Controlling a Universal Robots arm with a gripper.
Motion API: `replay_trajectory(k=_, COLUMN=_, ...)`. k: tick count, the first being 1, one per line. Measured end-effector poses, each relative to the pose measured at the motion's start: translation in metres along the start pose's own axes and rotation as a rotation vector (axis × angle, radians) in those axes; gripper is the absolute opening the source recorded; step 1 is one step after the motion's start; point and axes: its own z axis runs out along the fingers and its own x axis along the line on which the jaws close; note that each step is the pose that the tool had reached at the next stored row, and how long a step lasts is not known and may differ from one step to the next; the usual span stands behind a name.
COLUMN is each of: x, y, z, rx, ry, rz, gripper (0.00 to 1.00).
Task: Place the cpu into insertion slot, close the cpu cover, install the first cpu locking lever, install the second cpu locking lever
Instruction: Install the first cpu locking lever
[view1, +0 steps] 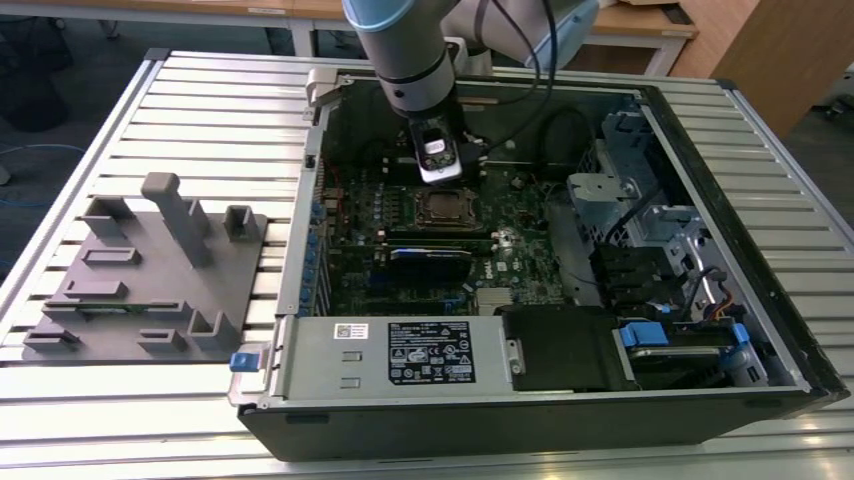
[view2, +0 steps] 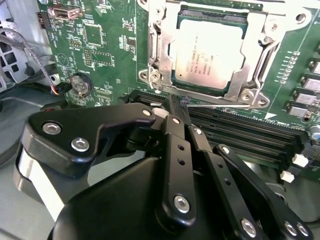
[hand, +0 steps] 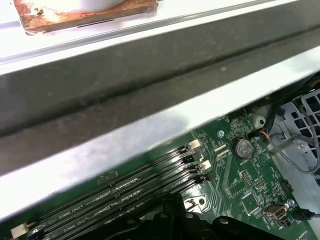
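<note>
On the exterior view's left, a grey fixture block (view1: 147, 275) rests on the slatted tabletop (view1: 200, 130), beside the opened case (view1: 534, 400), so parts and tools sit within the arm's reach. The case lies on its side with the board (view1: 400, 270) facing up, which leaves the socket open to approach from above.

Further right, near the board's middle, the slot (view1: 445, 208) already holds the cpu (view2: 210, 55), its pale face showing through the square cut-out of the cover (view2: 162, 45), which lies flat over it. A thin lever (view2: 220, 105) runs along the socket's edge beside the memory slots (view2: 240, 135).

The pincer (view2: 176, 106) hangs directly over that edge, its fingers drawn together to a narrow tip touching or just at the lever wire, apparently to push rather than grasp; I cannot tell whether it pinches the wire.

On the right sit the drive cage (view1: 641, 200) and cables (view1: 667, 320).
</note>
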Motion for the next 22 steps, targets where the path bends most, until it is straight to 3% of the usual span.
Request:
replay_trajectory(k=15, x=0.0060, y=0.0008, z=-0.0010, rx=-0.0002, ry=-0.0003, rz=0.001, gripper=0.10)
replay_trajectory(k=22, x=0.0035, y=0.0024, z=0.0004, rx=0.0011, ry=-0.0013, rz=0.003, gripper=0.10)
